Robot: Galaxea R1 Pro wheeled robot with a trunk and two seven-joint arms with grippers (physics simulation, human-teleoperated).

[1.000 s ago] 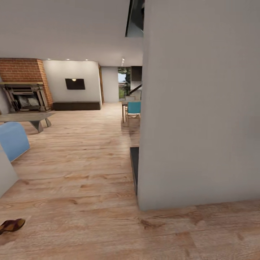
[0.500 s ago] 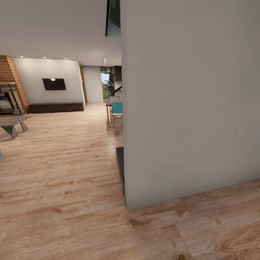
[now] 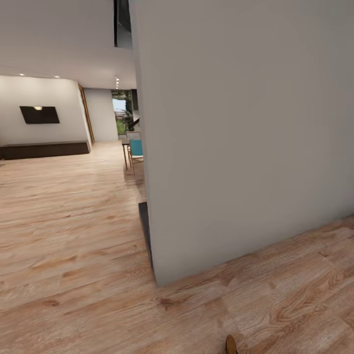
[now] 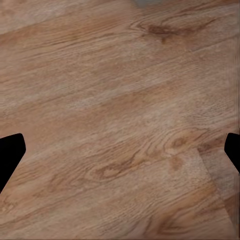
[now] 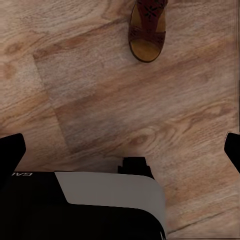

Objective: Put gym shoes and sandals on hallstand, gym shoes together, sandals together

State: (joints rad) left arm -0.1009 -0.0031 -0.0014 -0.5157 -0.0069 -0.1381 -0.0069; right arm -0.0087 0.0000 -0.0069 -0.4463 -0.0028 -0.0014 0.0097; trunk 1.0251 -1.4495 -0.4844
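One dark brown sandal (image 5: 147, 30) with a tan sole lies flat on the wood-plank corridor floor (image 3: 73, 236); its tip (image 3: 230, 345) peeks in at the head view's lower edge. My right gripper (image 5: 120, 150) hangs open above the floor, short of the sandal, with nothing between its fingers. In the left wrist view my left gripper (image 4: 120, 150) is open over bare planks. The gym shoes, the second sandal and the hallstand are out of view.
A pale grey wall block (image 3: 246, 137) stands close ahead and to the right, its corner near the middle. Left of it the floor runs into a living area with a teal chair (image 3: 136, 147) and a wall screen (image 3: 39, 114). My dark base (image 5: 75, 205) is below the right gripper.
The camera has swung right, so the whole picture slid left. The fireplace, table and blue seat left the view, and a sandal tip came in at the lower edge.
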